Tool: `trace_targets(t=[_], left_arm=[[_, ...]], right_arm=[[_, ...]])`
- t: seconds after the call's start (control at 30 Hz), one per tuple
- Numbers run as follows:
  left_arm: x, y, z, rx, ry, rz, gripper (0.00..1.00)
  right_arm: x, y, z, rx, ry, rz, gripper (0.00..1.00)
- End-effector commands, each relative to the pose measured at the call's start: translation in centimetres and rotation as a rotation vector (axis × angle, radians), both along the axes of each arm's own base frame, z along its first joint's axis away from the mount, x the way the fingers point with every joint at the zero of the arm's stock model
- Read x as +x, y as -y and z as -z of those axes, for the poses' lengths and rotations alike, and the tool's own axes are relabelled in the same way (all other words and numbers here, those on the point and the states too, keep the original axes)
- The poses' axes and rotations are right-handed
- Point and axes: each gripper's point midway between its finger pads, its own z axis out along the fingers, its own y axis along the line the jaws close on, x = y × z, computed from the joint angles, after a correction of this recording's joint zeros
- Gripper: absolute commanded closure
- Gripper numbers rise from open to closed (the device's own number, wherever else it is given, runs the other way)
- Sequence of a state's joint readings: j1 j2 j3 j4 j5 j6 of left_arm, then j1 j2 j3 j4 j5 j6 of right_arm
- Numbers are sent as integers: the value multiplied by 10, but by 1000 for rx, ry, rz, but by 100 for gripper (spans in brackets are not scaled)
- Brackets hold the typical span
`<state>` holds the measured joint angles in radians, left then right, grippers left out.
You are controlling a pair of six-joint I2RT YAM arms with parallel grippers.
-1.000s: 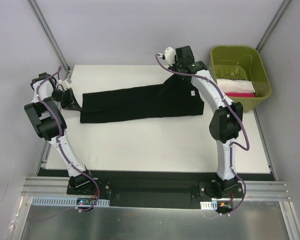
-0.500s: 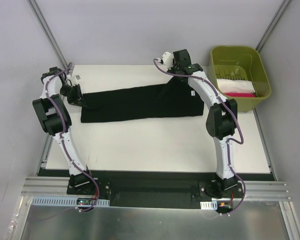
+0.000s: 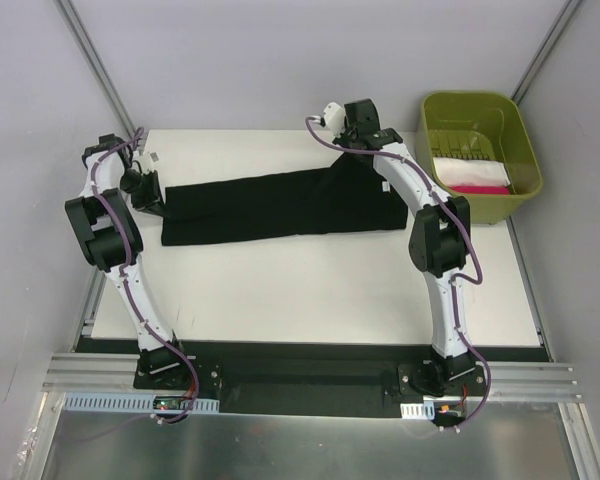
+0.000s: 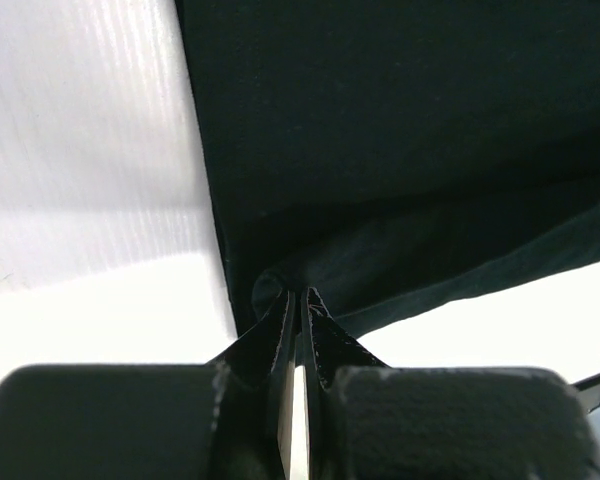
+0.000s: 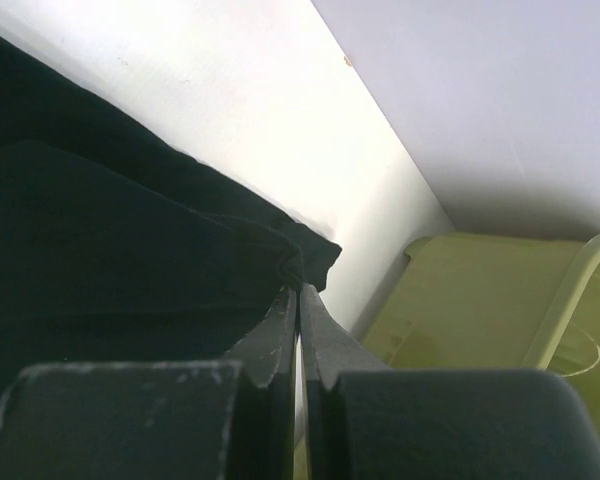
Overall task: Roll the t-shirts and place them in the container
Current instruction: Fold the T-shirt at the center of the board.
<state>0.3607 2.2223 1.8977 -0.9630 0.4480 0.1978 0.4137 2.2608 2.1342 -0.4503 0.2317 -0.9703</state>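
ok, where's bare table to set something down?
Widest bare patch: the table between the black t-shirt and the near edge. A thin strip runs behind the shirt, along the far edge. Crowded: both shirt ends, where the left hand and right hand pinch it, and the far right by the green bin.

The black t-shirt is soft, matt cloth with no sheen, lightly creased. The white table looks smooth and matt — faint fine ribbing shows up close. The olive bin is smooth, slightly glossy plastic. The front panel is brushed metal — dull grey.
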Motion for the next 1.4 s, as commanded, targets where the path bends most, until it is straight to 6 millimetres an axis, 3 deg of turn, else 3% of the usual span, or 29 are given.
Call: trace_targets(t=[0.0, 0.2, 0.37, 0.5, 0.57, 0.6, 0.7, 0.73, 0.77, 0.87, 0.9, 0.97, 1.03, 1.07, 1.13, 1.23, 1.37], left_arm=[[-9, -8, -26, 65, 22, -26, 100], [-17, -15, -40, 113, 41, -38, 100], [-19, -25, -41, 128, 38, -63, 100], [-16, -30, -29, 142, 13, -65, 100], [-13, -32, -25, 149, 5, -67, 92], [-11, -33, -20, 150, -6, -71, 76], [-3, -37, -19, 169, 5, -76, 68], [0, -40, -24, 186, 13, -81, 65], [2, -39, -28, 190, 28, -78, 63], [5, -35, -50, 179, 86, -74, 62], [4, -32, -61, 171, 112, -72, 63], [0, -15, -66, 109, 130, -49, 62], [-4, -2, -73, 72, 150, -16, 63], [-9, 5, -69, 50, 138, -6, 63], [-11, 18, -66, 6, 135, 22, 64], [-15, 28, -51, -15, 95, 42, 67], [-22, 28, -18, 16, 15, 58, 71]], right_arm=[[15, 4, -44, 35, 126, 46, 99], [17, 2, -54, 54, 160, 57, 99], [19, -4, -45, 43, 153, 46, 99], [21, -12, -38, 34, 154, 30, 99], [24, -14, -36, 32, 159, 29, 99], [27, -13, -29, 22, 158, 40, 99], [32, -9, -32, 5, 182, 83, 98], [34, -7, -33, 5, 191, 98, 91], [35, -4, -42, 12, 209, 114, 71], [27, 1, -72, 48, 251, 142, 36], [19, 3, -62, 49, 215, 147, 33], [3, 9, -72, 60, 194, 143, 29], [-18, 17, -47, 30, 107, 144, 27], [-27, 24, -50, 33, 91, 149, 27], [-52, 33, -18, 13, -42, 142, 27], [-83, 46, 12, 22, -217, 139, 36], [-102, 61, 41, -19, -340, 148, 41]])
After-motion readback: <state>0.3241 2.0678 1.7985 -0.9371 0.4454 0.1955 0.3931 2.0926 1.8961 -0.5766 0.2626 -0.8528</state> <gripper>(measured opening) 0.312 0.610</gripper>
